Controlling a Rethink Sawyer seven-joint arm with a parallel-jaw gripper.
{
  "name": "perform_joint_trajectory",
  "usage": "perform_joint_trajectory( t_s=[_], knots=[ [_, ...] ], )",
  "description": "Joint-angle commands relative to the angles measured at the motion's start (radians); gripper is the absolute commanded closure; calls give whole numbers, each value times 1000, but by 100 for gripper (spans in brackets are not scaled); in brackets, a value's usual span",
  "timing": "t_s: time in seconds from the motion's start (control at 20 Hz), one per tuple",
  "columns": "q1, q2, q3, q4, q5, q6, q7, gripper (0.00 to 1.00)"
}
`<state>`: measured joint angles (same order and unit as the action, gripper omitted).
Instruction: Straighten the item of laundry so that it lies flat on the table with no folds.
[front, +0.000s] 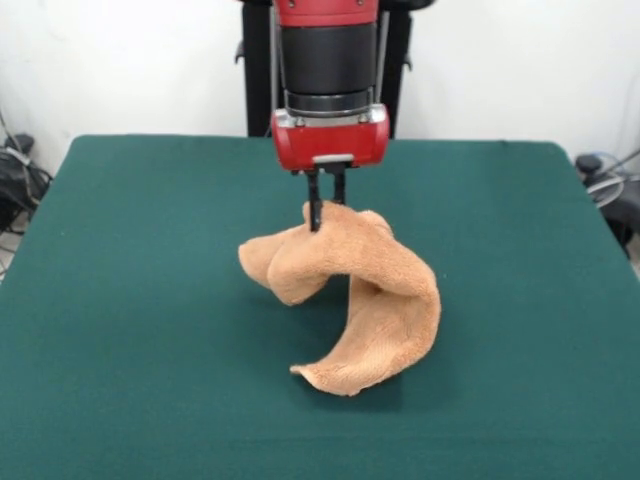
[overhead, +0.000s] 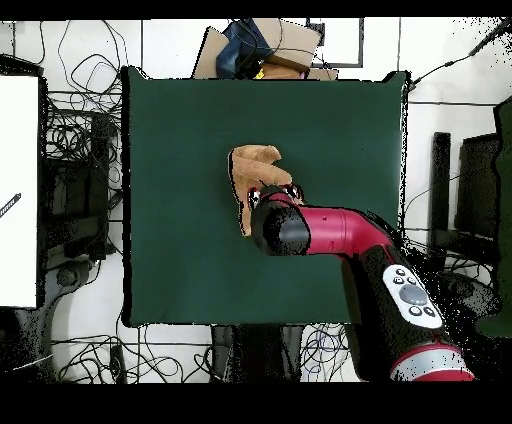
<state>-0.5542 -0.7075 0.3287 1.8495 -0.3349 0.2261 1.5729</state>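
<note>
The red and black arm (front: 328, 60) comes down over the middle of the table (front: 120, 300), its wrist slightly tilted. The gripper (front: 326, 205) is pinched on the top edge of the towel (front: 385, 300), holding it up so the cloth hangs twisted, its lower end touching the green top just in front of the gripper. Around the table, white floor with tangled cables (overhead: 80, 150); behind the arm a white wall (front: 130, 60)

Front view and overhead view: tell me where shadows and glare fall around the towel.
Front view: a soft, faint shadow darkens the table beneath the lifted towel, which the claw pinches; no glare on the felt. Overhead view: even light, the arm hides the towel's near part, and no distinct shadow shows.
</note>
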Motion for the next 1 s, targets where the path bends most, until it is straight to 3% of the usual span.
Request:
perform_joint_trajectory(
  t_s=[0.05, 1.0],
  knots=[
    [-3, -38, -20, 34, 56, -2, 187, 100],
    [57, -124, -37, 85, 143, 78, 186, 100]
  ],
)
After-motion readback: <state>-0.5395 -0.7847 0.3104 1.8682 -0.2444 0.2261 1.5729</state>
